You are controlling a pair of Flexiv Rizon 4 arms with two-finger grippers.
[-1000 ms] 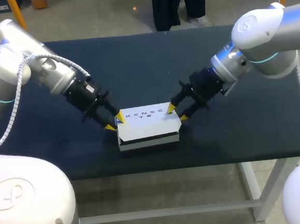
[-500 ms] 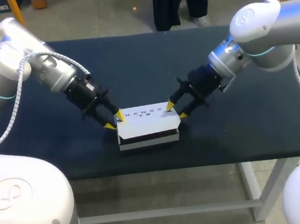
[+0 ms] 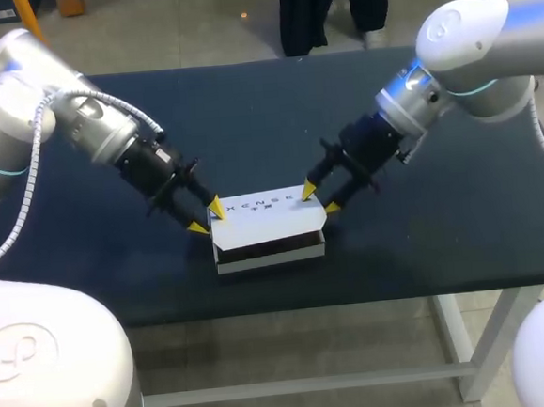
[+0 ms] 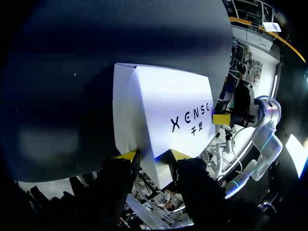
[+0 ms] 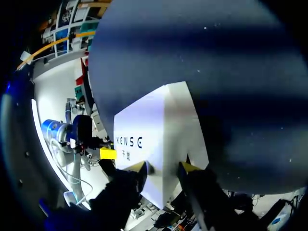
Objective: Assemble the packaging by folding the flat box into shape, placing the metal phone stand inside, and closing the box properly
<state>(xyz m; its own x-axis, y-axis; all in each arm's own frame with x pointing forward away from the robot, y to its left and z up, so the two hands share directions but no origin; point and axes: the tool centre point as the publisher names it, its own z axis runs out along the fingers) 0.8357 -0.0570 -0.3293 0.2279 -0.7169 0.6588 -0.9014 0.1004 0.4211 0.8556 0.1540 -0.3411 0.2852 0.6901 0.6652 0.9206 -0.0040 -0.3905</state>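
On box top (image 3: 269,223): dk print (image 3: 261,205) (2 lines)

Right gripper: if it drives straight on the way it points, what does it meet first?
The white box. The right gripper is at the box's right end, angled down toward the middle, so it would likely press straight into the lid edge there. Past the box sits the left gripper.
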